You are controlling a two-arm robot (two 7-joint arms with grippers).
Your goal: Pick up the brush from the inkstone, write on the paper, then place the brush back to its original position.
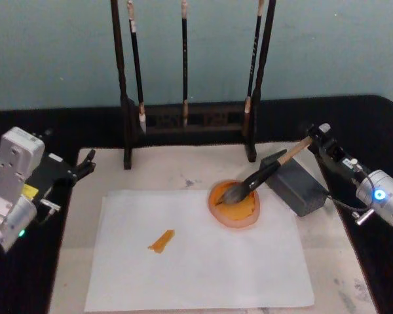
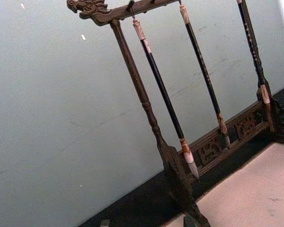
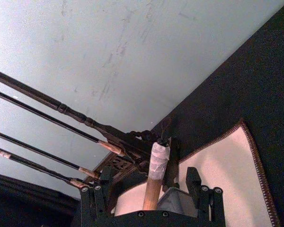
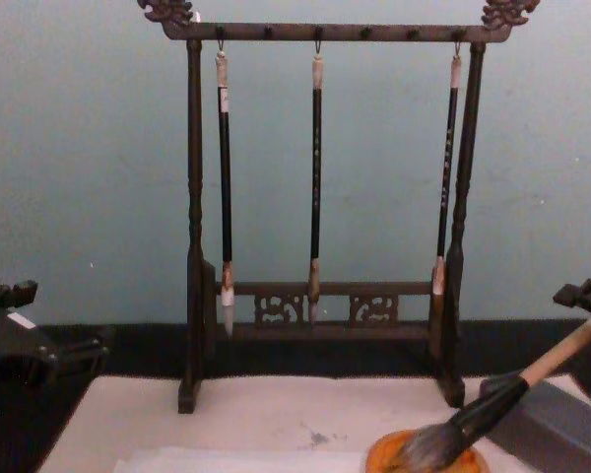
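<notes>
Parked at left: left pincer (image 1: 86, 163), fingers apart. Extended forward at right: right pincer (image 1: 317, 135), fingers spread.

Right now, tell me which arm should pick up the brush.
Right. The right gripper straddles the brush's white-wrapped handle end, jaws open on either side. The left gripper sits at the mat's left edge, far from the brush.

No readable text; faint marks on the hanging brushes (image 4: 316, 168) are illegible
</notes>
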